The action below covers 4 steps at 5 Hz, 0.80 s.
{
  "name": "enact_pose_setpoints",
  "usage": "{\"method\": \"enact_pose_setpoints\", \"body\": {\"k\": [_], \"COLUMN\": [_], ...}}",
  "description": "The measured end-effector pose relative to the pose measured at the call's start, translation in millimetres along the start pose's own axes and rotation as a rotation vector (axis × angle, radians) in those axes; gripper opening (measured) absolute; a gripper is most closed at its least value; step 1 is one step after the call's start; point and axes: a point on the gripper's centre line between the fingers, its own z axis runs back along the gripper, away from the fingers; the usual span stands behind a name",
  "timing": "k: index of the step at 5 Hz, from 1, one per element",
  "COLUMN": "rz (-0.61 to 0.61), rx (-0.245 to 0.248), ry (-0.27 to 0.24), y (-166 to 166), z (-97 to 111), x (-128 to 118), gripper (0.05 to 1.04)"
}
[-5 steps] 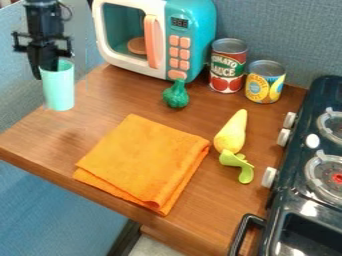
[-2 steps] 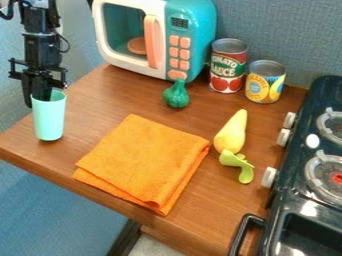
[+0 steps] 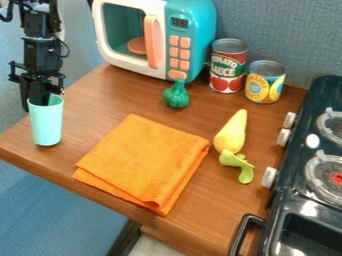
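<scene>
From where I stand, the gripper point(image 3: 35, 103) has the cup point(image 3: 47, 125) pinched by its rim, 1 finger outside and 1 inside. The cup is upright by the left edge of the table point(image 3: 90, 107), left of the orange cloth point(image 3: 143, 162). Grasping looks done; its base seems down on the wood, so I'd judge only the release remains.

1. Your gripper point(image 3: 36, 102): tip partly hidden inside cup point(image 3: 47, 125).
2. Your arm point(image 3: 41, 22): cut off, top edge.
3. Microwave point(image 3: 190, 30): top cropped on you.
4. Stove point(image 3: 294, 197): you lose its right side and bottom.
5. Table point(image 3: 200, 220): cropped left, bottom.
</scene>
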Motion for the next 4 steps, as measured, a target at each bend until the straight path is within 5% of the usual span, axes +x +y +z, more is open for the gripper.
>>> {"method": "enact_pose_setpoints", "body": {"k": [1, 3, 4], "rz": [-0.003, -0.017, -0.036], "rx": [-0.011, -0.022, -0.047], "ry": [0.016, -0.070, -0.076], "y": [-1, -4, -5], "z": [0, 37, 45], "x": [-4, -23, -30], "gripper": [0.334, 0.935, 1.006]}}
